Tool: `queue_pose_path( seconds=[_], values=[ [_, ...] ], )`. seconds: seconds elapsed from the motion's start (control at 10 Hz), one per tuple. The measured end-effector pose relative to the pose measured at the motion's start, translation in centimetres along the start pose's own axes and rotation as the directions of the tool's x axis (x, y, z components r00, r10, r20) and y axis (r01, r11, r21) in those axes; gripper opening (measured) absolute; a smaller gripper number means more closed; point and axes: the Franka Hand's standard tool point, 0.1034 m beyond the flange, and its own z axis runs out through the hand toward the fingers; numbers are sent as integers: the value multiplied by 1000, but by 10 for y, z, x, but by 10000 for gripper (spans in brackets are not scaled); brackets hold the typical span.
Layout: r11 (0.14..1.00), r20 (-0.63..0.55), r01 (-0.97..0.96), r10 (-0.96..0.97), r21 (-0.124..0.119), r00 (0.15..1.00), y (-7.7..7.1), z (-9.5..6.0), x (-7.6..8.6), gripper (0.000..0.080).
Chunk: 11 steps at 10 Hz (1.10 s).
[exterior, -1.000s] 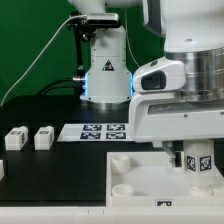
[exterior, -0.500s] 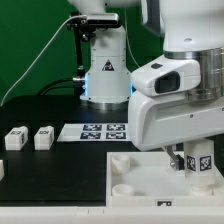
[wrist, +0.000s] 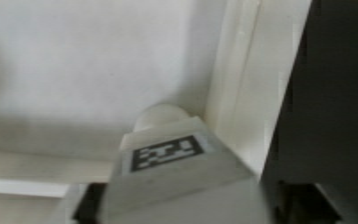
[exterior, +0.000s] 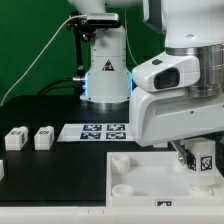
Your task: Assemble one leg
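At the corner of the panel (exterior: 132, 172) on the exterior view's right, we find the gripper (exterior: 202, 166) pinching the leg (exterior: 203, 156) upright over it, so we judge pickup and transport done and seating the leg in the panel not yet done.

One leg (exterior: 203, 158) is seen held just over the white panel (exterior: 140, 178), by its edge at the exterior view's right; it is white and blocky, its black-and-white marker turned to the camera; a second leg (exterior: 15, 139) and a third leg (exterior: 43, 137) are set side by side at the exterior view's left, well apart from it.
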Motion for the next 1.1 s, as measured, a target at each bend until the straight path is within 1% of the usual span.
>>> queue_pose_path(
  seconds=[0.4,0.5,0.6,0.7,0.9,1.0,1.1],
  values=[
    [998,0,-56,56,2,998,0,0,0,297],
    [980,-1,-197,197,14,980,0,1,0,297],
    [932,-2,-361,362,23,932,-1,2,-1,297],
    [894,-1,-448,448,22,894,-2,2,-1,297],
    [743,5,-669,669,22,743,-4,3,-1,297],
    [653,11,-757,757,26,654,-4,3,-1,297],
    [589,14,-808,808,26,590,-4,2,0,297]
  ],
)
